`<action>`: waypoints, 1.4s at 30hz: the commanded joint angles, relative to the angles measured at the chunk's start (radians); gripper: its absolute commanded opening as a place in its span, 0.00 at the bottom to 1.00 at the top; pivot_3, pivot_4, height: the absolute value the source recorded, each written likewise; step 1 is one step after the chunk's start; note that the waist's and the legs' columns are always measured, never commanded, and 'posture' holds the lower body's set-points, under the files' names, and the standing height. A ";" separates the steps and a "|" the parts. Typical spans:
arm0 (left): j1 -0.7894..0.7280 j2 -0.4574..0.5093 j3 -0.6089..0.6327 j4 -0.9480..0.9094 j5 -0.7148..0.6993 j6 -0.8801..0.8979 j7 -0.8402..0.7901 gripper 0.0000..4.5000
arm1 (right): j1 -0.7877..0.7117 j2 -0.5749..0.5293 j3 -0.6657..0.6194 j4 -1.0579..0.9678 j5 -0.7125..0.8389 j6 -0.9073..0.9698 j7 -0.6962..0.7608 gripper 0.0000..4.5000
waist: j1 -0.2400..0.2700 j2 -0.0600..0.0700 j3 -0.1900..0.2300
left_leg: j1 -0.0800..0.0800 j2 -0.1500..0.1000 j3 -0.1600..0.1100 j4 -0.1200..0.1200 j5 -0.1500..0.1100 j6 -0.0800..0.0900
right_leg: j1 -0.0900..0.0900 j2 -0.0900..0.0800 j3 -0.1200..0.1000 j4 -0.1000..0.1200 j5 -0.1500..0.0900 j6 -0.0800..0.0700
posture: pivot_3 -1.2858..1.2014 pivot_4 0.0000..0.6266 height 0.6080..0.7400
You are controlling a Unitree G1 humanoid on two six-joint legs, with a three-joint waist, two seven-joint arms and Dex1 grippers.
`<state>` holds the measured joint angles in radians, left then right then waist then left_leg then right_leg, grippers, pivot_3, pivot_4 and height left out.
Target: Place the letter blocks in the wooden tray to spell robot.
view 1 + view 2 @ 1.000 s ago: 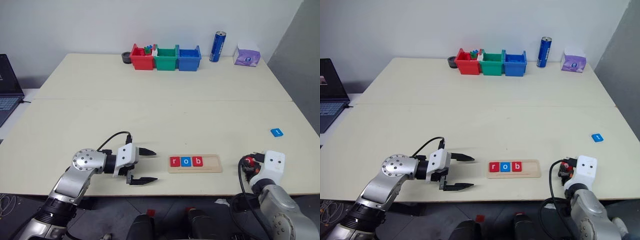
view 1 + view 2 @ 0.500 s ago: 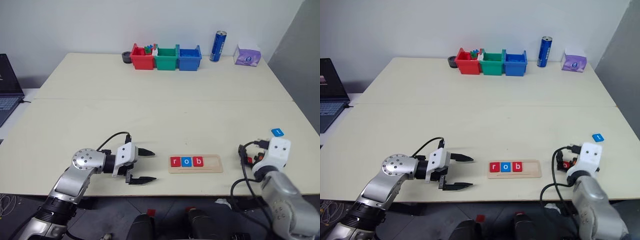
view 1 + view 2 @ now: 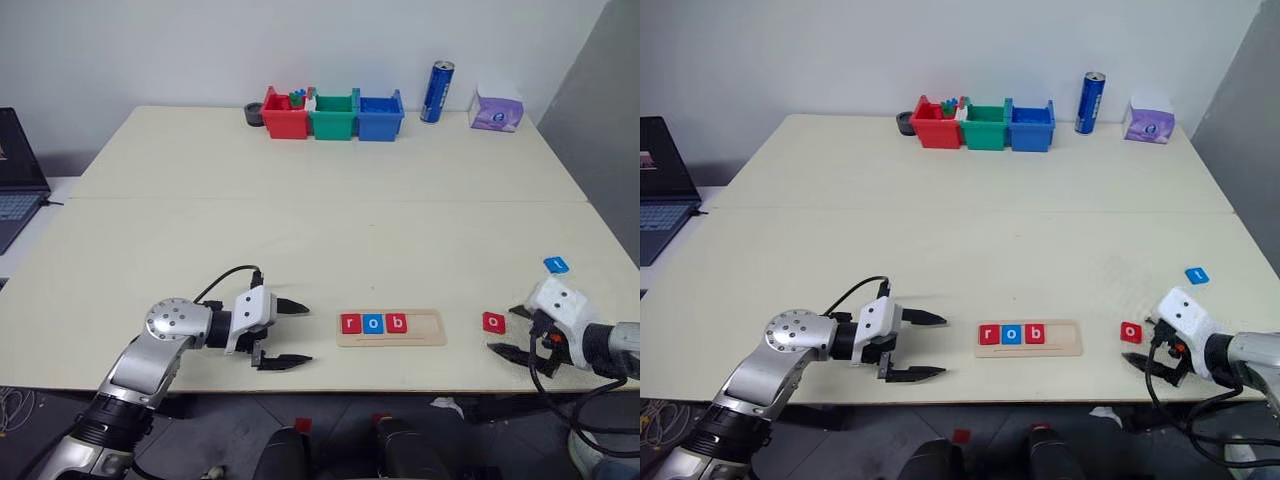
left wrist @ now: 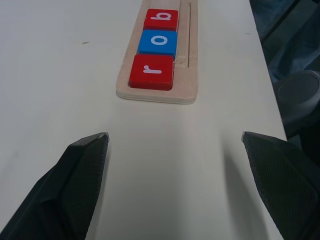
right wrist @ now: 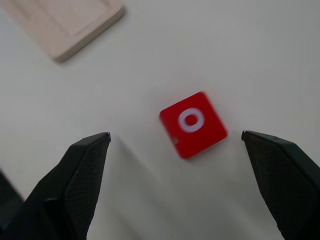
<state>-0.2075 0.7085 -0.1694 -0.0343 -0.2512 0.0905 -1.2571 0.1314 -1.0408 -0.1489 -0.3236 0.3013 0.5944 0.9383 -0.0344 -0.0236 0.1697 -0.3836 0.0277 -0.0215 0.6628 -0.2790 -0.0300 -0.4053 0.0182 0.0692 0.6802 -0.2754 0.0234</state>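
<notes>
The red o block [image 3: 494,322] lies flat on the table [image 3: 300,230], well right of the wooden tray [image 3: 391,327] and just ahead of the right gripper [image 3: 514,331], whose jaws are spread wide with nothing between them. In the right wrist view the block [image 5: 193,124] is seen between the fingertips [image 5: 85,165], turned at a slant to them. Being square, it has no long axis. The tray runs left to right, with r, o, b filling its left end. The right arm is judged much nearer; the left gripper [image 3: 290,333], also spread and empty, points at the tray's left end.
</notes>
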 commanded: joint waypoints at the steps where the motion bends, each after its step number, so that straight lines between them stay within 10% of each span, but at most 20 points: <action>1: -0.008 -0.003 -0.005 -0.008 0.004 -0.024 -0.004 1.00 | -0.076 -0.024 0.046 0.086 -0.047 -0.112 0.061 0.99 | 0.000 0.000 0.000 | 0.000 0.000 0.000 0.000 0.000 0.000 | 0.000 0.000 0.000 0.000 0.000 0.000 | 0.52 0.24 1.00; 14: 0.000 0.006 0.004 -0.026 0.007 -0.022 0.000 1.00 | -0.301 -0.025 0.211 0.341 -0.122 -0.190 0.226 0.99 | 0.003 -0.001 0.001 | 0.000 0.000 0.000 0.001 0.000 0.000 | 0.000 -0.001 0.000 0.000 0.001 0.000 | 0.52 0.24 1.00; 27: -0.008 0.010 0.005 -0.062 0.004 0.015 0.012 1.00 | -0.328 -0.021 0.198 0.304 -0.112 -0.149 0.262 0.03 | 0.003 -0.001 0.001 | 0.000 0.000 -0.001 0.001 0.000 0.000 | 0.000 -0.001 0.000 0.000 0.001 -0.001 | 0.52 0.24 1.00; 36: -0.018 0.008 0.003 -0.059 0.006 0.023 0.012 1.00 | -0.318 0.018 0.111 0.169 -0.033 -0.063 0.199 0.01 | 0.003 -0.001 0.001 | 0.000 0.000 -0.002 0.001 0.000 0.000 | 0.000 -0.001 0.000 0.001 0.001 0.000 | 0.52 0.24 1.00; 42: -0.016 0.005 0.002 -0.053 0.011 0.015 0.014 1.00 | -0.220 0.014 -0.022 0.149 -0.014 -0.059 0.145 0.36 | 0.006 -0.001 0.001 | 0.000 0.000 -0.001 0.001 0.000 0.000 | 0.000 -0.001 0.000 0.000 0.001 -0.001 | 0.52 0.24 1.00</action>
<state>-0.2133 0.7103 -0.1712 -0.0673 -0.2402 0.1193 -1.2464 -0.1180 -1.0050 -0.1075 -0.1483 0.2753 0.5340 1.0923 -0.0288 -0.0245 0.1710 -0.3843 0.0277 -0.0230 0.6639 -0.2789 -0.0300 -0.4051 0.0167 0.0688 0.6805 -0.2741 0.0229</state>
